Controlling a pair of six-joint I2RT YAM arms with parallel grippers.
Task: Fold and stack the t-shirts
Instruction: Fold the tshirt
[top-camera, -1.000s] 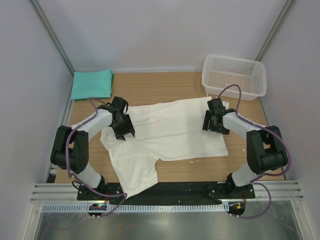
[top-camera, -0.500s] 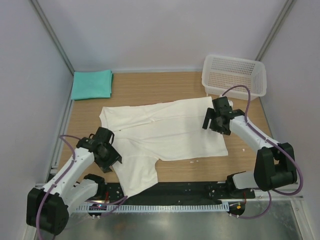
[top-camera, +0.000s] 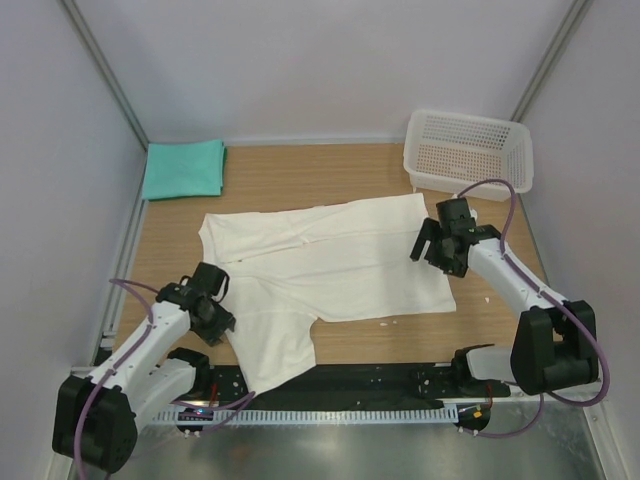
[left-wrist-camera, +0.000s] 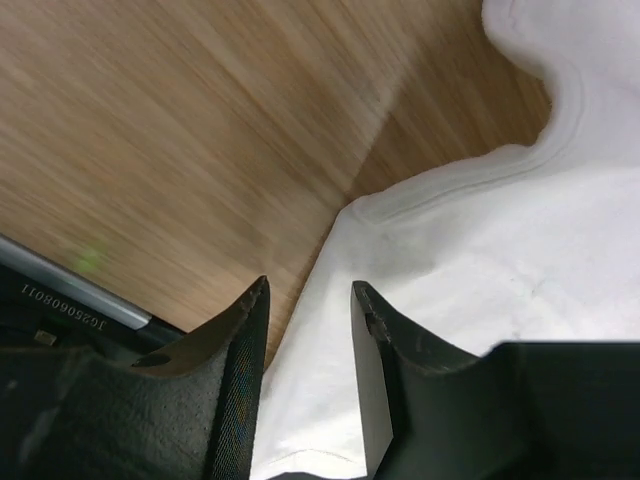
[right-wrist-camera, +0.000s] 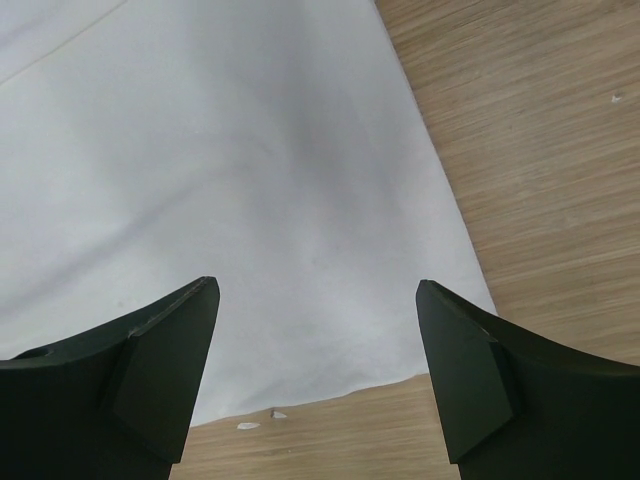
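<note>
Top external: white t-shirt (top-camera: 340, 265) lies flat, second fold pending; left gripper (top-camera: 222, 318) narrow but empty at its edge, right gripper (top-camera: 432, 250) wide over the opposite edge, both must pinch cloth next.

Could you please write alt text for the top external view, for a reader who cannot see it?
A white shirt lies partly folded on a wooden table, the left gripper at its near-left edge, the open right gripper over its right edge. A folded teal shirt lies far left, a white basket far right.
</note>
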